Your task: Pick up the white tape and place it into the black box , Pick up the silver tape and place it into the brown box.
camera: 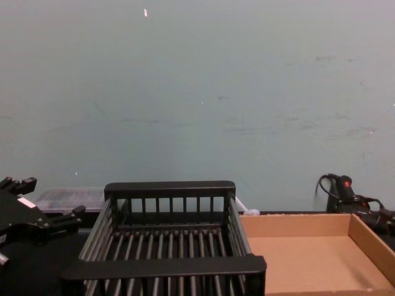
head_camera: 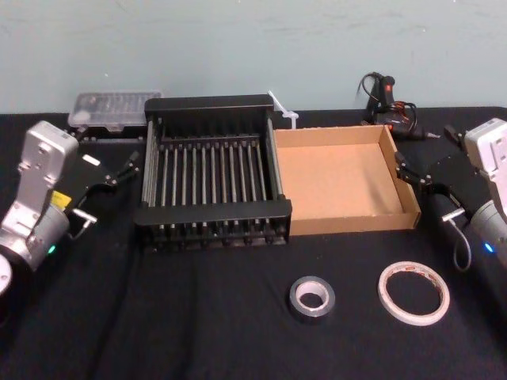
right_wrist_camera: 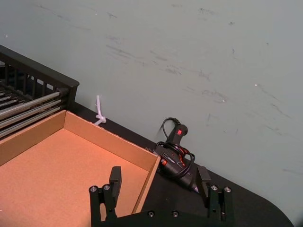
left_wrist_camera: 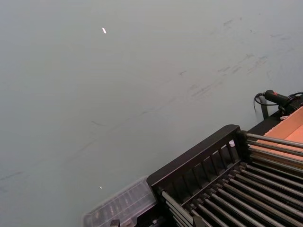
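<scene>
Your left gripper (head_camera: 125,168) and right gripper (head_camera: 404,168) hang spread (ready to grasp); white tape (head_camera: 413,293), silver tape (head_camera: 311,296) lie by the table's (head_camera: 198,332) front edge.

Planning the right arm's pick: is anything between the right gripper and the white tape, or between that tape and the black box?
Nothing visible lies between the right gripper and the white tape. Toward the black box, the brown box has its near corner close to the straight path; the silver tape lies clear of it.
</scene>
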Available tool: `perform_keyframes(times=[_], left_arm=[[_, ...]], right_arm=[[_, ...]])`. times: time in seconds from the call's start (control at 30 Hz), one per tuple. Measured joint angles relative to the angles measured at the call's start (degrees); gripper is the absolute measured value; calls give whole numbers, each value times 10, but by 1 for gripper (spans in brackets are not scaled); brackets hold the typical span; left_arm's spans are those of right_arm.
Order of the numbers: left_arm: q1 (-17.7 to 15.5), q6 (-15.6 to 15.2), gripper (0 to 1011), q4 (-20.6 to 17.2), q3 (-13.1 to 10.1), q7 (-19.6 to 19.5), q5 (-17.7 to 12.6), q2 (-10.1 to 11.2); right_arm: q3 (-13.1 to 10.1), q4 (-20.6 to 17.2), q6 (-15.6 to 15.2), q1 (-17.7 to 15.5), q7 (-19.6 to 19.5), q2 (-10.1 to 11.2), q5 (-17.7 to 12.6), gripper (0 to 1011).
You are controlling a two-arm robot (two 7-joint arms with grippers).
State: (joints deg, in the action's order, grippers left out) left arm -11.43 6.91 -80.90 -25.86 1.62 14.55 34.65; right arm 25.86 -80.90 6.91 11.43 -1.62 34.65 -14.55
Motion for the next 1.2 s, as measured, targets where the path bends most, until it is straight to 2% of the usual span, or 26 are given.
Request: perform_keyframes(times=[1.2], left_arm=[[0,0,1001,0,0,0,0,0]], right_arm=[[0,0,0,0,0,0,0,1002]])
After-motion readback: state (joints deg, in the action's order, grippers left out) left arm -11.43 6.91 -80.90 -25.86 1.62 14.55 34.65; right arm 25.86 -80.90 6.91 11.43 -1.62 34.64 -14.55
